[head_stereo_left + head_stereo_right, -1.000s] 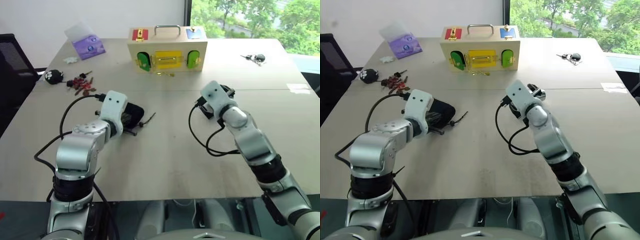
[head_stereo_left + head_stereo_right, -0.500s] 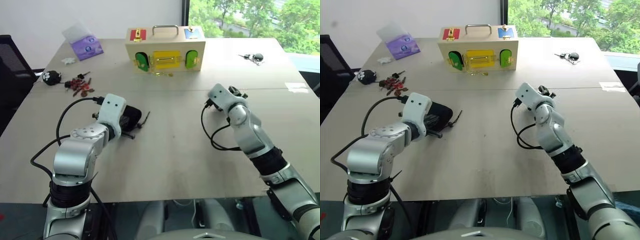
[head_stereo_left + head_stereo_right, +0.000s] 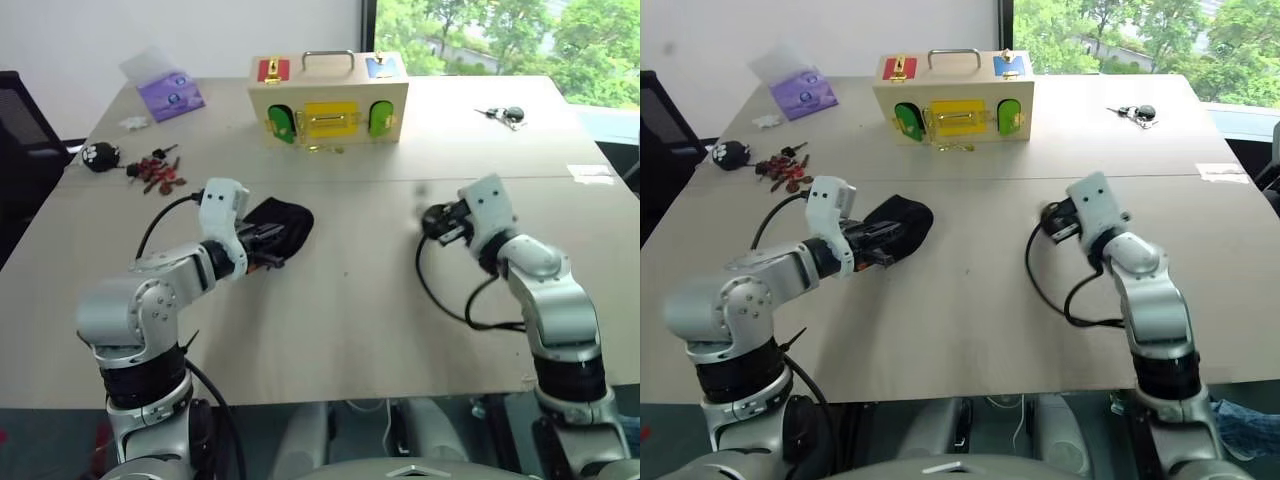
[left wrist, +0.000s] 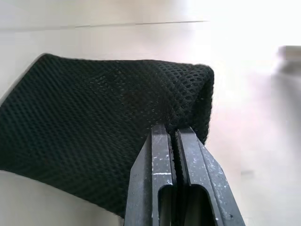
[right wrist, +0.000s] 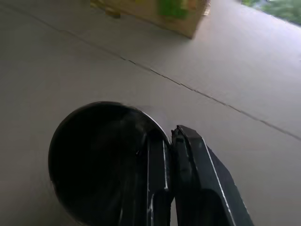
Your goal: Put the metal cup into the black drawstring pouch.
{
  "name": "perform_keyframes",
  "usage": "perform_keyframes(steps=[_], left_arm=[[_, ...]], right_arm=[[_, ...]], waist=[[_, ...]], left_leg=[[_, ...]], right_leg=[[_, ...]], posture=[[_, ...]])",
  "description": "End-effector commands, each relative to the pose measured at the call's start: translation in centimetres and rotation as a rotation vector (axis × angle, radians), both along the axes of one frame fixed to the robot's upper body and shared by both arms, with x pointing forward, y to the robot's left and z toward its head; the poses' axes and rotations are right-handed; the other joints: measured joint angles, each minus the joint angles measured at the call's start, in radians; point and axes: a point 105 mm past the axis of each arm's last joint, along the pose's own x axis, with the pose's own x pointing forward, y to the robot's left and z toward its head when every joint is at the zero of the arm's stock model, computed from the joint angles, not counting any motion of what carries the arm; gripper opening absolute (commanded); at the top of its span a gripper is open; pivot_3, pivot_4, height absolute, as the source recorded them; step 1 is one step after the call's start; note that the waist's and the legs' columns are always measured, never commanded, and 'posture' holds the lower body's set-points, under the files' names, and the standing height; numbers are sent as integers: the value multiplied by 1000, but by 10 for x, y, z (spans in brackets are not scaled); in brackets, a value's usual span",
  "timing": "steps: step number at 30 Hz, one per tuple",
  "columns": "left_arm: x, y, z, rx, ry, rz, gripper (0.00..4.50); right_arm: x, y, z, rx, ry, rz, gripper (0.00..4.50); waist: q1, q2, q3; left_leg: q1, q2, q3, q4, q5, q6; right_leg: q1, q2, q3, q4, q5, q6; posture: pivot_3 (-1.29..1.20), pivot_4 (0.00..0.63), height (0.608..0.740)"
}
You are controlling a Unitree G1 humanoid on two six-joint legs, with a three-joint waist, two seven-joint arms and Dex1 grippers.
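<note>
The black drawstring pouch [image 4: 94, 127] is one soft bag of open-weave mesh fabric, its surface a grid of tiny holes, lying slack on the left part of the pale wood-grain table [image 3: 340, 320]. The left gripper [image 4: 175, 136] is clenched on the pouch's edge, a fold of mesh pinched between its two scuffed black fingers, and the cloth is raised a little above the tabletop.

The metal cup [image 5: 101, 155] is a single straight-sided steel cylinder with a thin round rim and a dark hollow interior. The right gripper [image 5: 171, 141] grasps it by the wall, one finger inside and one outside, holding it over the right part of the table, well apart from the pouch.

At the far side stands one wooden box [image 3: 328, 96], rectangular, with a metal handle and coloured doors.
</note>
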Motion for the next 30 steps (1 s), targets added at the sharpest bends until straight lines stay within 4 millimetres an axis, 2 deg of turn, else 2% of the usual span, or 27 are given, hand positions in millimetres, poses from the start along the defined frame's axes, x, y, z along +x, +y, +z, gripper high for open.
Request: perform_keyframes(steps=[1, 5, 8, 11, 18, 23, 27, 30], left_arm=[[-4, -5, 3, -117, 64, -67, 0], [1, -12, -4, -158, 141, -100, 0], [5, -14, -5, -162, 161, -102, 0], [6, -22, -8, -158, 182, -128, 0], [0, -27, -10, -145, 184, -164, 0], [-2, -26, -10, -132, 178, -163, 0], [-4, -24, -12, -98, 169, -148, 0], [-4, -24, -10, -92, 157, -144, 0]], right_arm=[[-34, 19, 24, 184, -16, 213, 67], [-51, 51, 9, 350, 87, 386, 67], [-56, 66, -1, 384, 126, 455, 67], [-53, 80, -11, 427, 146, 491, 67], [-32, 93, -24, 512, 158, 467, 67], [-20, 96, -51, 428, 179, 404, 67], [-9, 97, -77, 157, 117, 331, 67], [-8, 102, -85, -28, 18, 353, 67]], waist=[[-3, 0, 0], [-4, 0, 0], [-7, 0, 0], [-7, 0, 0], [-7, 0, 0], [-7, 0, 0], [-6, 0, 0], [-9, 0, 0]], left_leg=[[0, -1, 0, 0, 0, 0], [1, -1, -1, 0, 0, 0], [2, -1, -1, 0, 1, -2], [2, -1, -1, 0, 1, -2], [2, -1, -1, 0, 2, -3], [2, -1, -1, -1, 2, -3], [2, -1, 0, -1, 2, -4], [2, -1, 0, -1, 2, -4]], right_leg=[[0, 0, 0, 0, 0, 0], [1, -1, -1, 0, 0, 0], [0, 0, -1, 1, 0, 0], [0, 0, 0, 1, 0, 0], [0, -1, 0, 0, 0, 0], [0, 0, 0, 1, 0, 0], [0, -1, 0, 0, 0, 0], [0, -1, 0, 0, 0, 0]], posture=[[0, 150, 740], [0, 150, 740], [0, 150, 740], [0, 150, 740], [0, 150, 740], [0, 150, 740], [0, 150, 740], [0, 150, 740]])
